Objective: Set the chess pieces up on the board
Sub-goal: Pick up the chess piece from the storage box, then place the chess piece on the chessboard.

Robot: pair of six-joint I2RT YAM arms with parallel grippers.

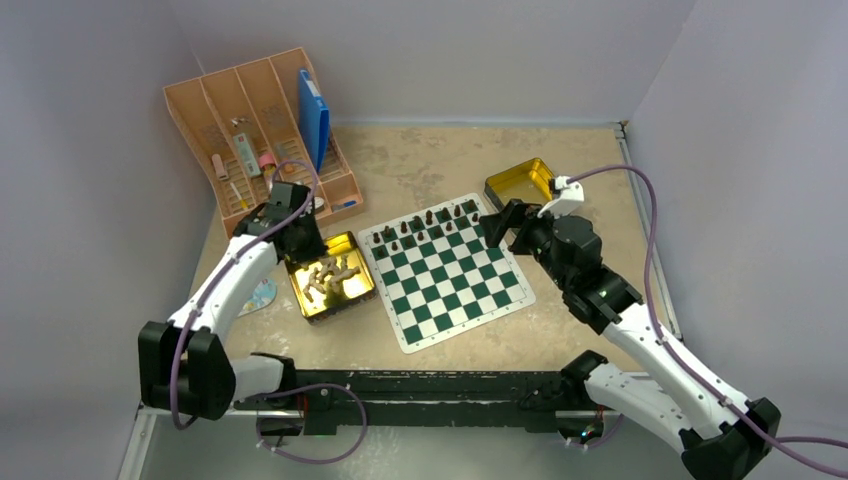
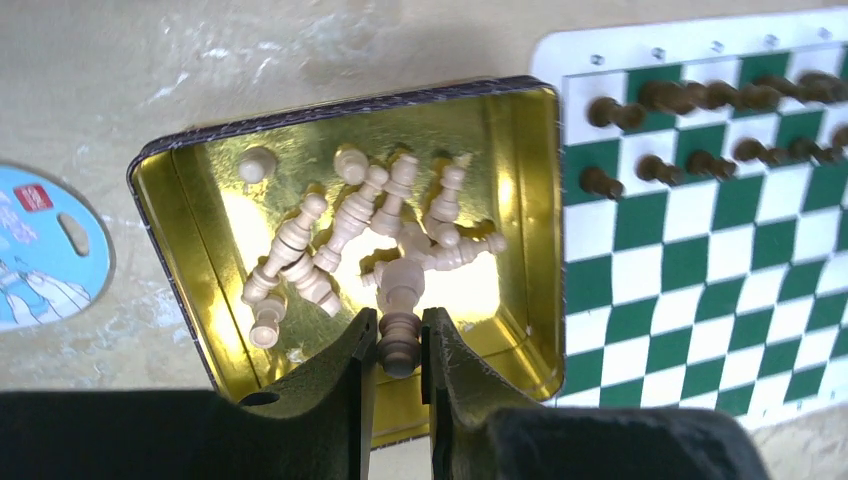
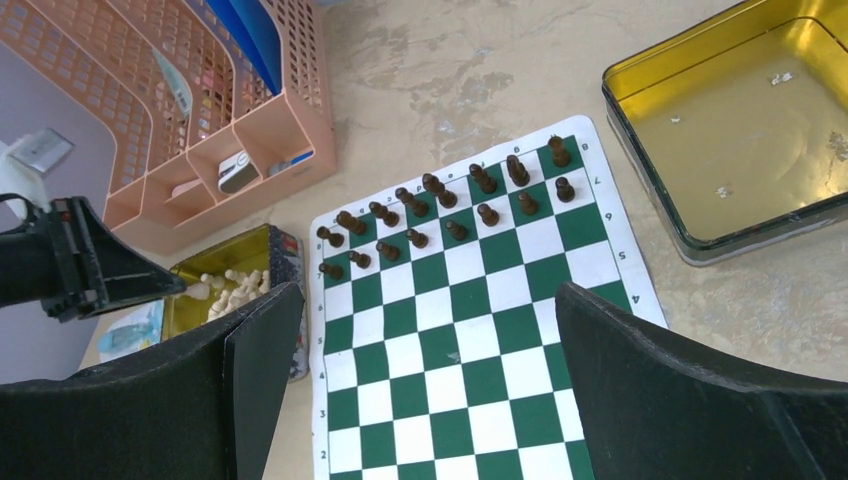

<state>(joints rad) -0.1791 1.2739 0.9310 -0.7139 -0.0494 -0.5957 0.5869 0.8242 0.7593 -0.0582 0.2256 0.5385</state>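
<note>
Several light tan chess pieces (image 2: 340,225) lie heaped in a gold tin (image 2: 520,200) left of the board (image 1: 450,275). My left gripper (image 2: 400,325) hangs over that tin, shut on one tan chess piece (image 2: 402,285) by its head, with the base pointing down at the heap. The green and white board (image 3: 470,360) carries two rows of dark brown pieces (image 3: 450,205) along its far edge; its other squares are bare. My right gripper (image 3: 428,300) hovers open over the board's right side (image 1: 500,225), with nothing between its fingers.
An empty gold tin (image 1: 520,180) stands past the board's far right corner. A pink slotted organizer (image 1: 260,130) with a blue folder fills the back left. A blue card (image 2: 40,250) lies flat left of the tin of pieces.
</note>
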